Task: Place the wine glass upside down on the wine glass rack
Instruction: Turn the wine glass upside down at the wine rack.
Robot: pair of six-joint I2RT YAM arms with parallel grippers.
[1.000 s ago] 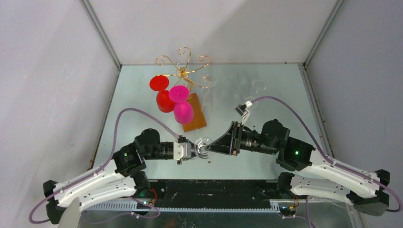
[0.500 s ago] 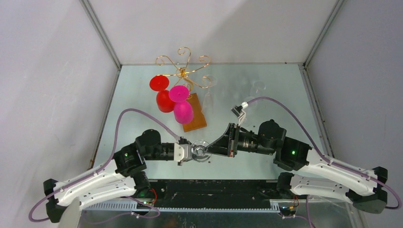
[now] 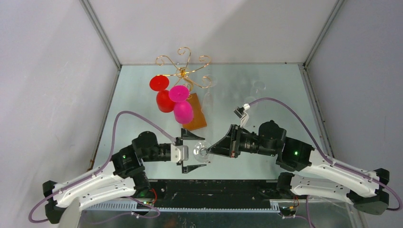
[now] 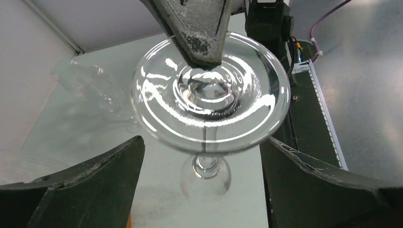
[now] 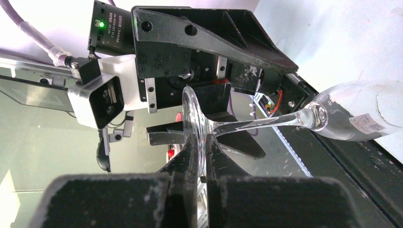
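A clear wine glass hangs above the near table between the two arms. My right gripper is shut on the rim of its round foot; the stem runs off to the bowl. In the left wrist view the foot fills the middle, with the bowl below it. My left gripper stands open, one finger on each side of the foot and neither touching it. The wine glass rack, gold wire on a brown wooden base, stands at the back left.
A red glass and a pink glass hang upside down on the rack. Faint clear glasses stand at the back of the table. Grey walls close in three sides.
My left gripper has let go of the glass and opened wide. My right gripper has closed on the foot and now holds the glass alone.
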